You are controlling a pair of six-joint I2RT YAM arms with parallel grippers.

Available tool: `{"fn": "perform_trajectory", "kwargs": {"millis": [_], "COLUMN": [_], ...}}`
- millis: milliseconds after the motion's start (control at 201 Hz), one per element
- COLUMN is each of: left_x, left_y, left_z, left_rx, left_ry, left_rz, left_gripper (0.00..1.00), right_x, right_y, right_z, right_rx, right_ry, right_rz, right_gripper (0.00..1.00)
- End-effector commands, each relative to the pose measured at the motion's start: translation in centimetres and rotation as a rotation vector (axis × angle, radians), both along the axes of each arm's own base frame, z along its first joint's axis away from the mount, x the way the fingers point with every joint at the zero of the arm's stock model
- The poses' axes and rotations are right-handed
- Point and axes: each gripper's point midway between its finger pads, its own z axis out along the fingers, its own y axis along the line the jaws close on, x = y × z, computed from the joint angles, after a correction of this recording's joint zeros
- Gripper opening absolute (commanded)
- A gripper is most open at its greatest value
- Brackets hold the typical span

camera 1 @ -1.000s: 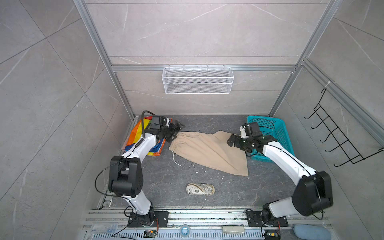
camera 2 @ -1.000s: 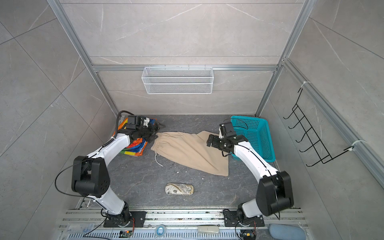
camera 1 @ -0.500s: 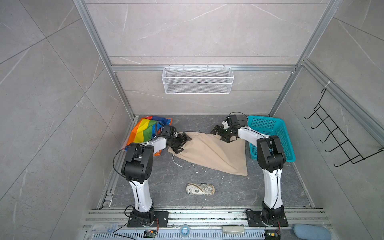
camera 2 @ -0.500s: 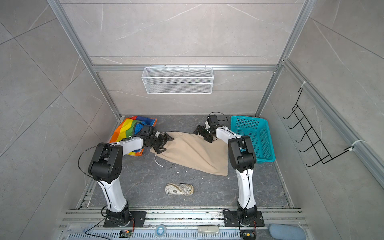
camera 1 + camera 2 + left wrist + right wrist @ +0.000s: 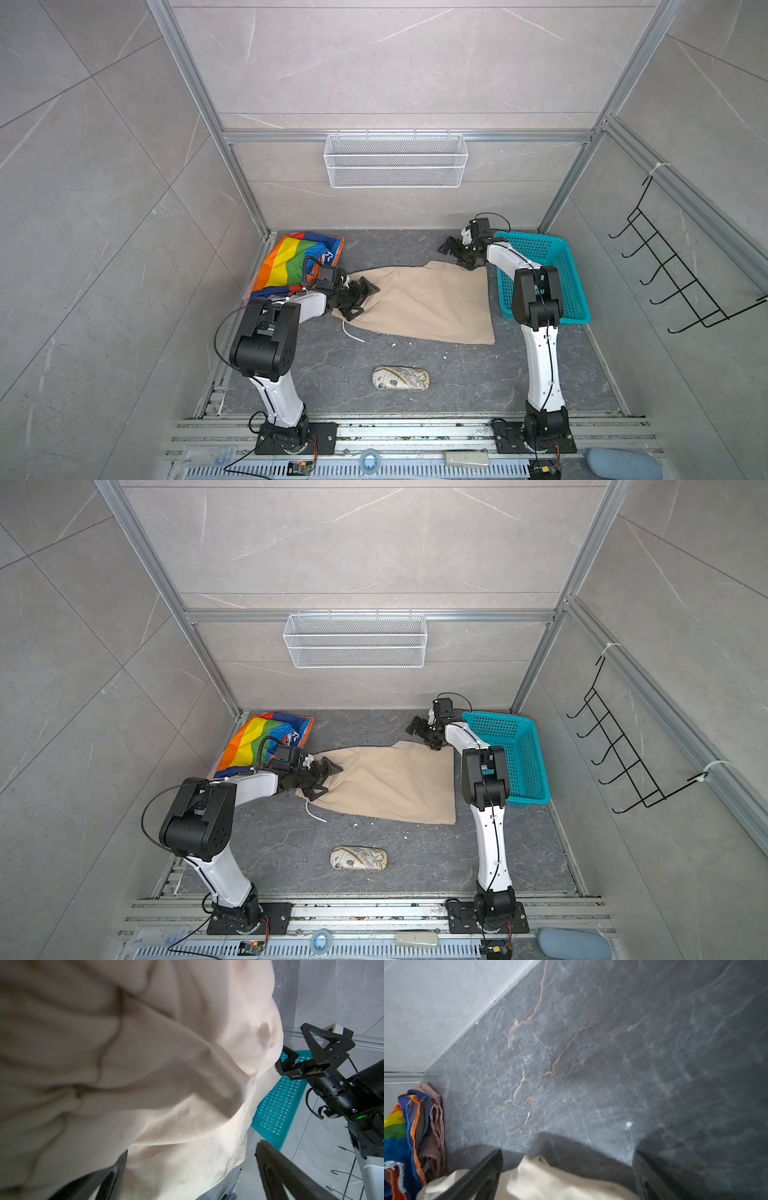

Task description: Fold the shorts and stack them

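At counter [image 5: 395, 249] far-left corner: rainbow shorts [image 5: 297, 259] lay atop pink shorts [image 5: 436, 1126] | beige shorts [image 5: 428, 303] lay unfolded, unstacked | left hand [image 5: 362, 302], right hand [image 5: 456, 257] stood apart, empty.

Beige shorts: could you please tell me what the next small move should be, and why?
Probably grip the beige shorts: the left gripper stands open over the waist end, the right gripper open at the far corner, neither holding cloth.

Both arms re-posed in the last second: elbows were raised high, they are now stretched out low. left gripper [image 5: 362, 302] came back off the rainbow shorts [image 5: 295, 259] and now sits at the waist end of the beige shorts [image 5: 424, 303]. right gripper [image 5: 455, 257] went from the edge beside the basket [image 5: 536, 249] to the far corner. Rainbow shorts now uncovered
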Motion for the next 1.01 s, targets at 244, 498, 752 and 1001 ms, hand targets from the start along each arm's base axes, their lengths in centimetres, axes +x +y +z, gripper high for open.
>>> {"fn": "perform_trajectory", "kwargs": {"millis": [244, 498, 752, 1001], "left_x": [2.5, 1.9, 0.1, 0.8], "left_y": [1.5, 6.9, 8.9, 8.4], "left_z": [9.8, 7.6, 4.1, 1.2], "left_rx": [0.180, 0.421, 0.566, 0.548], "left_ry": [-0.176, -0.117, -0.009, -0.007], "left_rz": [-0.042, -0.081, -0.173, -0.188], "left_gripper": [0.99, 0.99, 0.93, 0.89], "right_x": [-4.5, -12.7, -18.3, -20.6], "right_y": [2.6, 4.3, 3.3, 3.2], "right_z": [10.1, 9.1, 5.5, 2.9], "right_rx": [-0.038, -0.093, -0.066, -0.038], "right_ry": [-0.098, -0.051, 0.036, 0.094], "right_rz": [0.096, 0.211, 0.216, 0.223], "right_gripper": [0.99, 0.99, 0.99, 0.99]}}
